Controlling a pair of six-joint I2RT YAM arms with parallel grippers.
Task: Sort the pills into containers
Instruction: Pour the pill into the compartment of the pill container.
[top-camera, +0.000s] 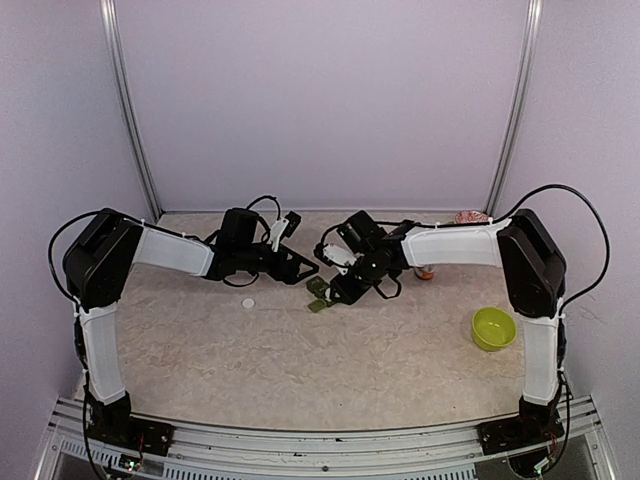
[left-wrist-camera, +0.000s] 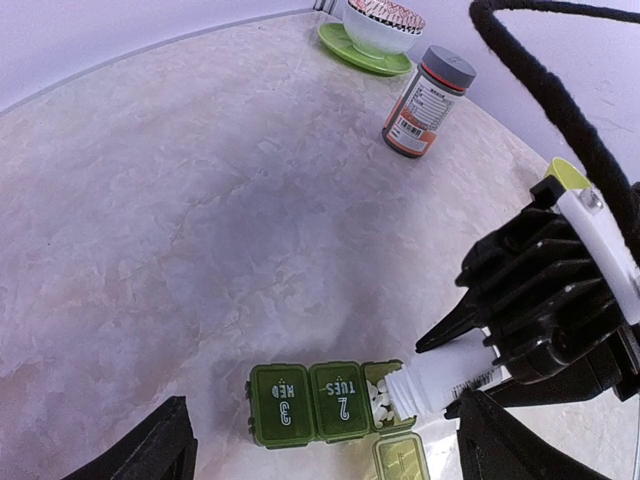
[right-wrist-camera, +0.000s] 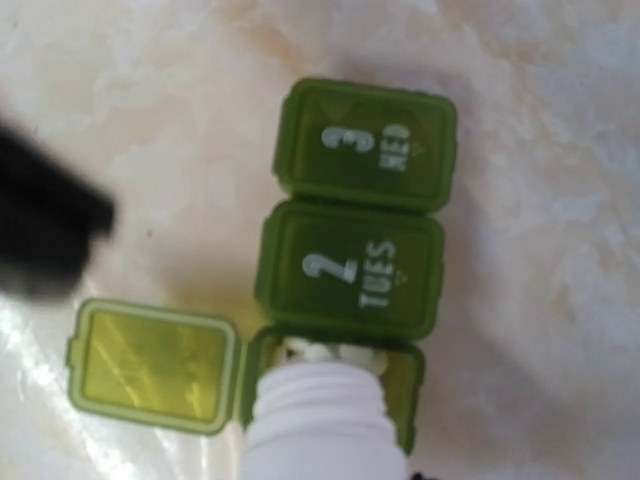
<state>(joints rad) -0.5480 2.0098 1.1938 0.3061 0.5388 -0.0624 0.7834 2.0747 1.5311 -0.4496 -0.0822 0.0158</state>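
A green pill organizer (left-wrist-camera: 320, 403) lies on the table, also seen in the top view (top-camera: 320, 293) and the right wrist view (right-wrist-camera: 350, 265). Its lids marked 3 WED and 2 TUES are shut. The end compartment (left-wrist-camera: 382, 400) is open, lid (right-wrist-camera: 150, 365) flipped aside, with white pills (right-wrist-camera: 320, 352) inside. My right gripper (top-camera: 345, 283) is shut on a white bottle (left-wrist-camera: 445, 372), tilted with its open mouth (right-wrist-camera: 322, 405) in that compartment. My left gripper (left-wrist-camera: 325, 400) is open and empty, just above and behind the organizer, its fingers (left-wrist-camera: 150, 445) spread wide.
A white bottle cap (top-camera: 248, 303) lies left of the organizer. An orange pill bottle with a grey cap (left-wrist-camera: 428, 100) stands behind the right arm. A cup on a green saucer (left-wrist-camera: 375, 35) is at the back right. A yellow-green bowl (top-camera: 493, 328) sits front right.
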